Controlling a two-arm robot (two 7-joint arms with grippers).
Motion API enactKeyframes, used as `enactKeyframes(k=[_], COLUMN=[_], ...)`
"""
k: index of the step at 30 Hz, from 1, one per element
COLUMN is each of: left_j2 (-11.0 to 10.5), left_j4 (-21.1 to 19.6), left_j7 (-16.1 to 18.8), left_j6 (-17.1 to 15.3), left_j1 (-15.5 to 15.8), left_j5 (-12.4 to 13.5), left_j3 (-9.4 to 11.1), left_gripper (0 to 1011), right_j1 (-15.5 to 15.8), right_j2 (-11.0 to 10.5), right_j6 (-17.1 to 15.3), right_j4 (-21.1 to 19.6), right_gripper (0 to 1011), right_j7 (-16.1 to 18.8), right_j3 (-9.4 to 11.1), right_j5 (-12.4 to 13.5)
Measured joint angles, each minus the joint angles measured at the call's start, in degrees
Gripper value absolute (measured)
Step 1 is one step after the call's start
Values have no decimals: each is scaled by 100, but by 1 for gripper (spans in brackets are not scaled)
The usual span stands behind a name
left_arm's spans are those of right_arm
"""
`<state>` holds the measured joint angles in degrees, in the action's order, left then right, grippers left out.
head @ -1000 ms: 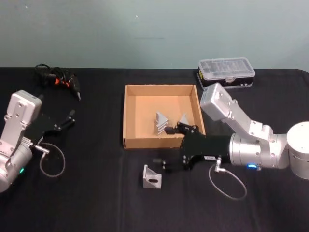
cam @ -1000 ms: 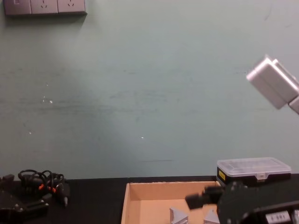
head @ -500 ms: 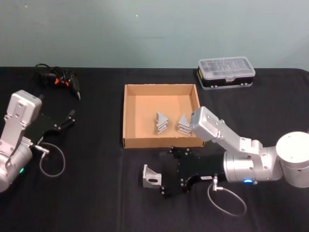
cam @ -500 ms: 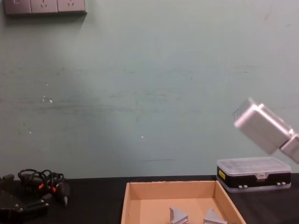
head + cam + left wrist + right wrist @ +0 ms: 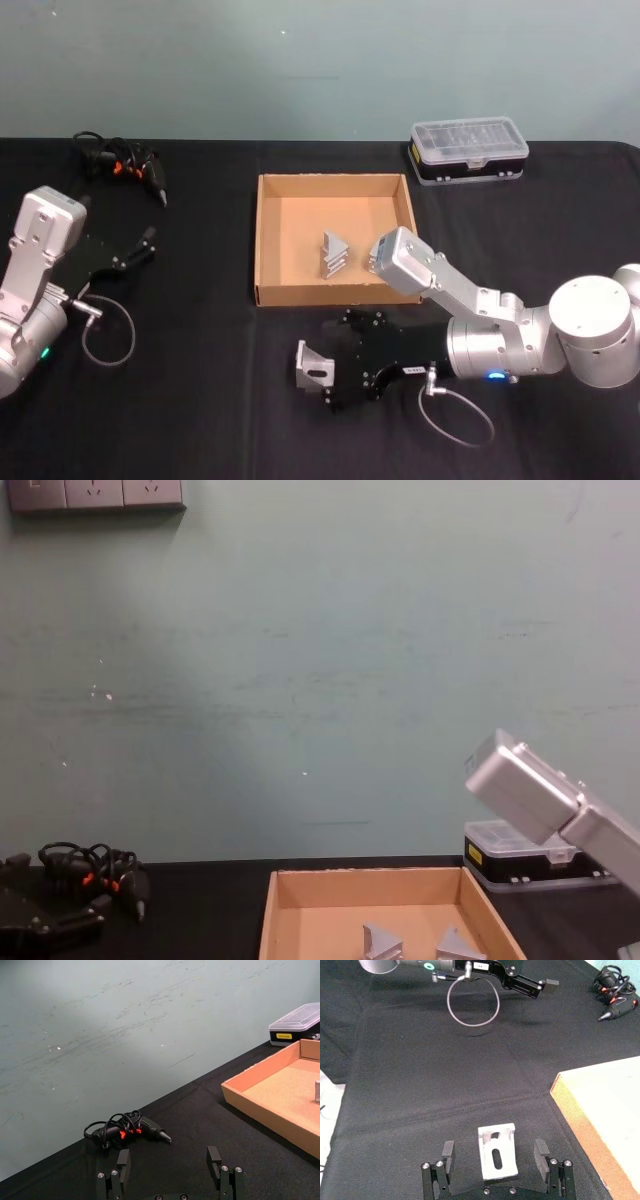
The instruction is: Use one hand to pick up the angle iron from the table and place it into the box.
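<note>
An angle iron (image 5: 312, 366) of silvery metal stands on the black table (image 5: 200, 420), in front of the box (image 5: 330, 296). My right gripper (image 5: 335, 362) is low over the table and open, one finger on each side of the angle iron (image 5: 496, 1157). In the right wrist view the angle iron has clear gaps to the fingers (image 5: 540, 1150). The tan box (image 5: 380, 882) holds two more angle irons (image 5: 335, 252); my right arm partly covers one. My left gripper (image 5: 143, 246) rests open at the table's left, and the left wrist view shows the left gripper (image 5: 169, 1162) empty.
A small black case with a clear lid (image 5: 468, 150) stands behind the box at the right. A black tool with tangled cable and orange marks (image 5: 122, 165) lies at the back left. Bare tabletop lies between the left arm and the box.
My right gripper has come back from the box's front wall, moved down and left, and now straddles the angle iron on the table. The left arm has not moved.
</note>
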<state>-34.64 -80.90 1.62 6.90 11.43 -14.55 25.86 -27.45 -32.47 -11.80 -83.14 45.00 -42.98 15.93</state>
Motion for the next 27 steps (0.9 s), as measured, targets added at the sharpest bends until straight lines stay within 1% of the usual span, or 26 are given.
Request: enactKeyframes(k=[11,27], left_j2=[0,0], left_j4=[0,0], left_j7=[0,0], left_j6=[0,0], left_j1=[0,0], left_j5=[0,0], left_j3=[0,0], left_gripper=[1000,1000], right_j1=[-158,-336], right_j2=[214,468], right_j6=[30,63], right_j4=[349,656], right_gripper=[1003,1003], right_j7=[-20,20], right_j3=[-140,-320], right_j5=[-46,-148])
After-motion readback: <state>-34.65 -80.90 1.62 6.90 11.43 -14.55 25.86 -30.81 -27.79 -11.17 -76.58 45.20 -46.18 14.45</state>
